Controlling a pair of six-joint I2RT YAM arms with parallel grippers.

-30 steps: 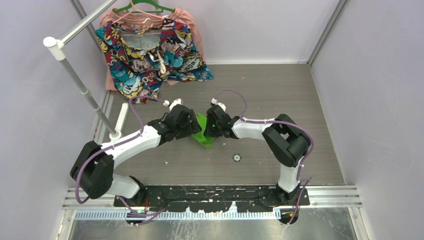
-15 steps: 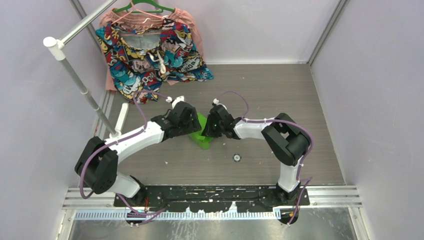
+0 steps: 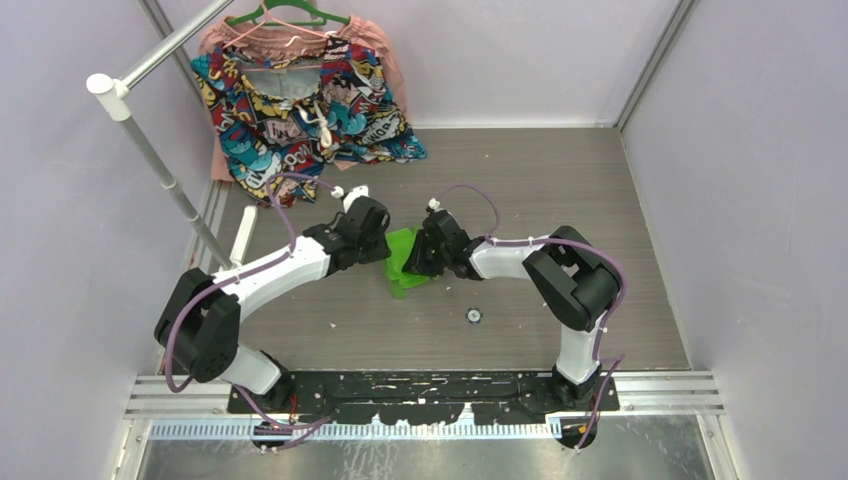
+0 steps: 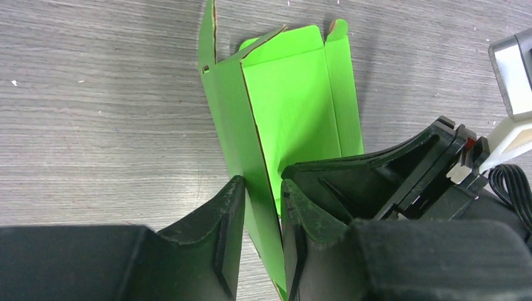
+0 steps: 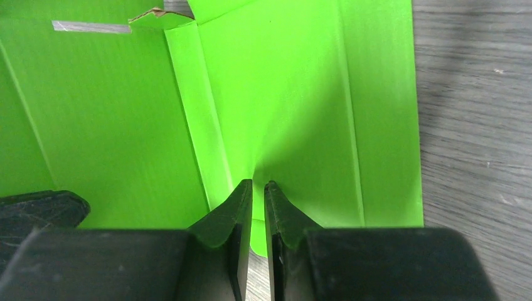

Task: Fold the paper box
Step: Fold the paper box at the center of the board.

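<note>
The paper box (image 3: 404,268) is a lime-green card sheet, partly folded, lying on the grey table between my two grippers. In the left wrist view the paper box (image 4: 292,106) has one wall standing up, and my left gripper (image 4: 262,195) is closing on that wall's near edge. In the right wrist view the paper box (image 5: 282,94) fills the frame, and my right gripper (image 5: 258,185) is slightly open against a panel, with creases spreading from the tips. From above, the left gripper (image 3: 383,248) and right gripper (image 3: 420,256) meet at the box from either side.
A colourful patterned garment (image 3: 300,110) hangs on a green hanger at the back left. A white rack pole (image 3: 165,170) slants along the left side. A small round object (image 3: 473,316) lies in front of the box. Walls close in both sides.
The left gripper has moved slightly away from the bases with the box. The green card now spreads flatter and wider between them.
</note>
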